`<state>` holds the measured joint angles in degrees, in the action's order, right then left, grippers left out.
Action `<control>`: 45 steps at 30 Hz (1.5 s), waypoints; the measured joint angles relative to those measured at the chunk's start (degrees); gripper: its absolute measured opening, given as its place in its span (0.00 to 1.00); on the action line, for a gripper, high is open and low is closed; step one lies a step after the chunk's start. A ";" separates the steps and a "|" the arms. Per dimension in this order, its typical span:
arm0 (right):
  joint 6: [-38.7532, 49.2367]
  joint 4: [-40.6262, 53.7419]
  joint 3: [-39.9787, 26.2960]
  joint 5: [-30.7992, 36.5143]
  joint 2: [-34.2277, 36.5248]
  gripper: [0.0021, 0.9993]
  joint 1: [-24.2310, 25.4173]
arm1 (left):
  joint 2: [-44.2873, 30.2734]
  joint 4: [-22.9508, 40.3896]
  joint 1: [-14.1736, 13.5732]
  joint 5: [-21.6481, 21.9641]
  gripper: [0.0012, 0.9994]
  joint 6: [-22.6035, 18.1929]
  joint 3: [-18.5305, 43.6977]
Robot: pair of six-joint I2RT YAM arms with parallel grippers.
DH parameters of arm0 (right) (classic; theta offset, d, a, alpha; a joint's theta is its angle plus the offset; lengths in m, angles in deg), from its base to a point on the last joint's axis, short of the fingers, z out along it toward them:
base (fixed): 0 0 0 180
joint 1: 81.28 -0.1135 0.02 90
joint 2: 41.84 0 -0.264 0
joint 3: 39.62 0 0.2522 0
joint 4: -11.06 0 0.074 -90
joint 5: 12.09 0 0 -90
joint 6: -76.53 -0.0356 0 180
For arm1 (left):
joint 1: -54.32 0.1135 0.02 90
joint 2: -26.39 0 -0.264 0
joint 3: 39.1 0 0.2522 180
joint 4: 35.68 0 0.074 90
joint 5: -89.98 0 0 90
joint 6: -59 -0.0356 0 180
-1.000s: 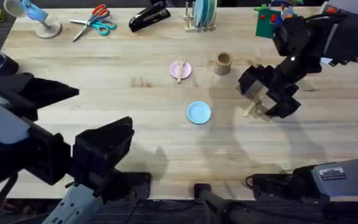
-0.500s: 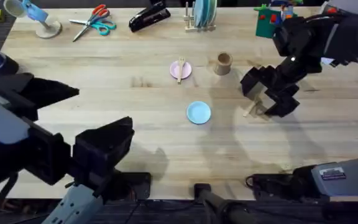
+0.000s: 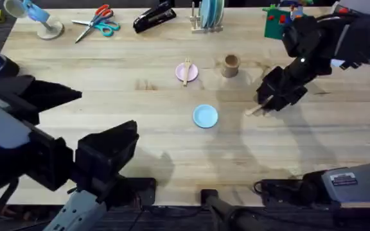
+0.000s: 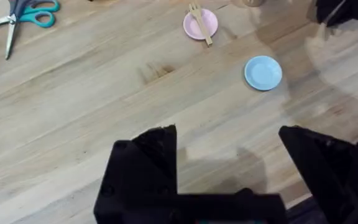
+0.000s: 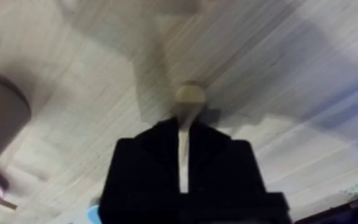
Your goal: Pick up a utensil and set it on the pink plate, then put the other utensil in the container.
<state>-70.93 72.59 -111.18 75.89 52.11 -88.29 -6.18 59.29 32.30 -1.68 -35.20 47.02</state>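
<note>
From above, the fork (image 3: 186, 70) lies across the pink plate (image 3: 180, 72), its tines pointing to the far side of the tabletop (image 3: 140, 128). The cup (image 3: 230, 65) stands upright just to the right of the plate, a little apart from it. The blue plate (image 3: 205, 116) sits nearer the robot and has nothing on it. The right gripper (image 3: 268, 106) is low over the wood, right of the blue plate, and the end of the spoon (image 3: 254, 111) pokes out from under it on the left. The right wrist view comes in close and shows what the top view hides: the two black fingers (image 5: 213, 168) are squeezed onto the thin handle of the spoon (image 5: 188, 124), and its round bowl sticks out past them. The brown cup (image 5: 2, 118) stands off to one side there. The left gripper (image 4: 229, 162) hangs high over the near part of the tabletop with its fingers spread wide and nothing between them. Its own view shows the fork (image 4: 201, 26) on the pink plate (image 4: 196, 25) and the blue plate (image 4: 263, 72).
</note>
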 joint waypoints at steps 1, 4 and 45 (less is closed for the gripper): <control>0.03 0.00 0.00 -0.17 0.00 0.04 0.00 | -0.01 0.00 0.00 0.01 1.00 -0.03 0.00; 0.02 0.00 0.00 -0.55 -0.01 0.03 0.02 | -0.01 0.00 0.00 0.01 1.00 -0.08 0.00; 81.26 11.78 -29.38 -17.44 -3.23 0.03 7.77 | 0.01 0.00 0.00 0.01 1.00 -0.10 0.00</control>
<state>10.34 84.37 -140.55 58.45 48.88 -80.51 -6.17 59.29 32.30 -1.67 -35.30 47.02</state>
